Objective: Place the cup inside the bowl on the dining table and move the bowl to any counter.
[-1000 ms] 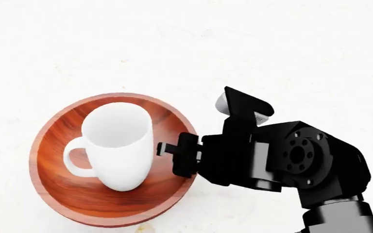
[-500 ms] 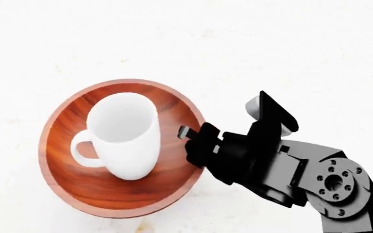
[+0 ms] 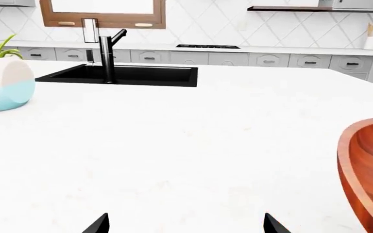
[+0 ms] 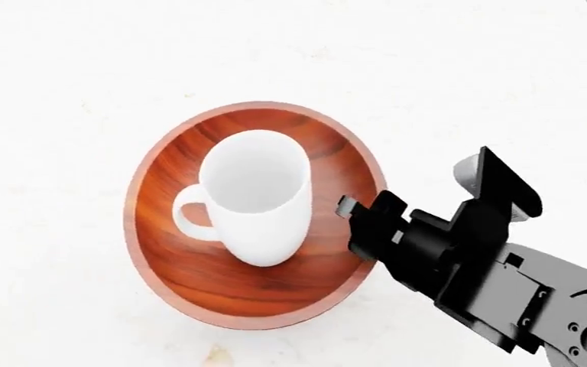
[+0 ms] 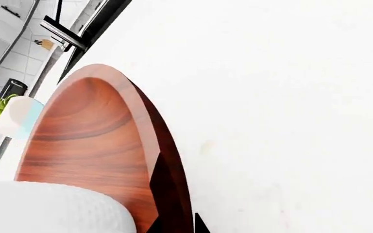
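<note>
— White counter [image 4: 89, 69] all round?
— Yes; the bowl [image 4: 171, 252] sits on it, the cup [image 4: 256, 195] upright inside.
— Right gripper [image 4: 360, 218]?
— Pinching the bowl's rim.
— Left gripper [image 3: 185, 225]?
— Jaws spread wide beside the bowl.

Glossy black blocky right arm [image 4: 497, 267], bolt-ringed joint, grey cylindrical knob.

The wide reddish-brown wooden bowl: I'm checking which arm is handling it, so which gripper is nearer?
Right. The right gripper is clamped on the wooden bowl at its rim; the left gripper hangs beside it, apart.
</note>
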### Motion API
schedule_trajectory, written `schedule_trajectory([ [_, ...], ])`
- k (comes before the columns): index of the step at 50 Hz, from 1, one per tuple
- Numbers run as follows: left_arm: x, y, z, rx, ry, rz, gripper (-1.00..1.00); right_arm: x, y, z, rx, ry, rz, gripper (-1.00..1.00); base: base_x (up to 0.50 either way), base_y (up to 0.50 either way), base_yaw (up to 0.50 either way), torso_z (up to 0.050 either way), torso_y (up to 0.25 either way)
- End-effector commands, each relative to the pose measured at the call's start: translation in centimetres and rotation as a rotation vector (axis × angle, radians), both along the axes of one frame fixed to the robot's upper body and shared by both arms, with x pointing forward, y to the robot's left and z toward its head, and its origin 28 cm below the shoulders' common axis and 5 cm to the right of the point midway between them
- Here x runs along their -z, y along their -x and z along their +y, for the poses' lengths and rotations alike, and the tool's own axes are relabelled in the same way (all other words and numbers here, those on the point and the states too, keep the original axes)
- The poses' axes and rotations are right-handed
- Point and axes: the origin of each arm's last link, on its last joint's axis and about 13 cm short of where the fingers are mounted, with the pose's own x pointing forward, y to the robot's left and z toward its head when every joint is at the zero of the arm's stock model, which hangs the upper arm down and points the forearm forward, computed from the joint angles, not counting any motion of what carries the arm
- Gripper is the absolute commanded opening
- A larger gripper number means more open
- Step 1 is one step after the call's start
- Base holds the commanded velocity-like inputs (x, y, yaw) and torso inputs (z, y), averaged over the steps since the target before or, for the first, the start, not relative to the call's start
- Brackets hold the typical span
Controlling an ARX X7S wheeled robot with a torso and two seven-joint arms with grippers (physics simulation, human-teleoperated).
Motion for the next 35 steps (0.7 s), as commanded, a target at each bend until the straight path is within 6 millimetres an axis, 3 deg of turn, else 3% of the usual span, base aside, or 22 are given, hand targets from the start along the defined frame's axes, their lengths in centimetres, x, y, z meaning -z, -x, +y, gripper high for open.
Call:
schedule_trajectory([
  [1, 0.07, -0.22, 0.09, -0.006, 0.003, 0.0, 1.0, -1.09, 0.34, -0.83, 0.025, -0.018, -0.047, -1.0, -0.4, -0.09, 0.0, 0.0, 0.01],
  [12, 0.18, -0.47, -0.22, 0.0, 0.006, 0.003, 1.0, -0.67, 0.36, -0.89, 0.027, -0.025, -0.048, -1.0, -0.39, -0.02, 0.0, 0.0, 0.0],
  [19, 0.17, -0.37, -0.13, 0.001, 0.004, 0.001, 1.0, -0.92, 0.29, -1.08, 0.044, -0.034, -0.071, -1.0, -0.09, -0.12, 0.0, 0.0, 0.0],
  [35, 0.16, -0.39, -0.19, 0.001, 0.003, 0.003, 1.0, -0.5, 0.52, -1.2, 0.052, -0.043, -0.066, -1.0, -0.04, -0.49, 0.0, 0.0, 0.0],
])
